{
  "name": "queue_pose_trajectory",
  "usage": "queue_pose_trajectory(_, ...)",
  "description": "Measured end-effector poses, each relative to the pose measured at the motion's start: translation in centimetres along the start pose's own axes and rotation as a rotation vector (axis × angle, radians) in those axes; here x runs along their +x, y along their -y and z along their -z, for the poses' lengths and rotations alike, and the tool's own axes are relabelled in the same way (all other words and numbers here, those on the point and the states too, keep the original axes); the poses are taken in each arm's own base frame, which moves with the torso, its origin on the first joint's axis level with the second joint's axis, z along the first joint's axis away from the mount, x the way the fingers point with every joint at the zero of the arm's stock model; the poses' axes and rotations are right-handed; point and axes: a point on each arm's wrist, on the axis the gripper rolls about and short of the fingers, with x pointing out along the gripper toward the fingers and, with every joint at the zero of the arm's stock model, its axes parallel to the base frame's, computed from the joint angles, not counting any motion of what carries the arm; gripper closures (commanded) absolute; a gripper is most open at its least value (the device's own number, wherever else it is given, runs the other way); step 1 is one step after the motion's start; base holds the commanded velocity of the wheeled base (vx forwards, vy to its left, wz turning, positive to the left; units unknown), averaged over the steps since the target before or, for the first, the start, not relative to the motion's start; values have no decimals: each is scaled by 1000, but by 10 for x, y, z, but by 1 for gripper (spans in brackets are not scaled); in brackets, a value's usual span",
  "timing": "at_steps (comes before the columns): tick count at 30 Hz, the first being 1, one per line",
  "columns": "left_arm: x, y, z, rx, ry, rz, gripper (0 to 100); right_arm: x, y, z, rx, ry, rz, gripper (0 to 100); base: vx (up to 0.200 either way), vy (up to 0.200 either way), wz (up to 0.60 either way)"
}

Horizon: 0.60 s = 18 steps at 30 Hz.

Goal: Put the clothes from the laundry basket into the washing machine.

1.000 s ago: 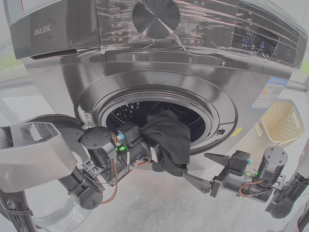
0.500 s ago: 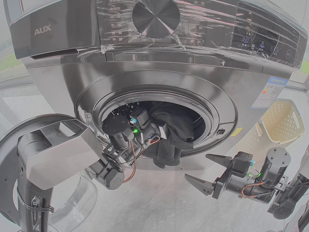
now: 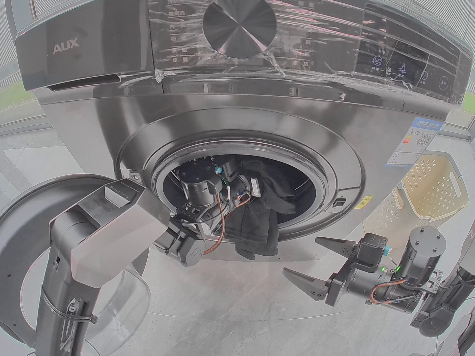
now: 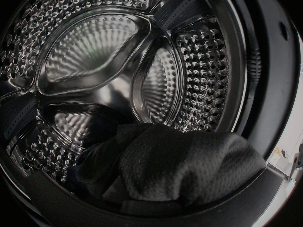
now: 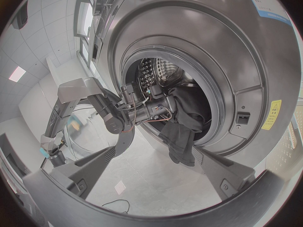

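Leftward, washing machine door (image 3: 20, 233) swung open; left gripper (image 3: 253, 188) at the drum (image 4: 94, 48) mouth, buried in black garment (image 3: 257, 223), grip indiscernible. Garment half inside, tail hanging over the rim (image 3: 316, 222). Lower right, right gripper (image 3: 302, 254) spread, empty, above bare floor (image 3: 247, 302); laundry basket (image 3: 438, 189) beside machine.

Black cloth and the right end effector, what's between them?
Nothing. Head view shows only bare floor between the black cloth hanging from the washer and the open right end effector.

All 3 views face the washing machine (image 3: 237, 119) (left wrist nearest).
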Motion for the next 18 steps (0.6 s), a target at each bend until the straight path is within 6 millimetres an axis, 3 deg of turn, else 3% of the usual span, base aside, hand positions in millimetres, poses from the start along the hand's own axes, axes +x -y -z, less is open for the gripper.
queue_pose_trajectory(18,48,-19,-15,32,0,-116,100,1,-1,4,2,-17,0,0,0,0,0)
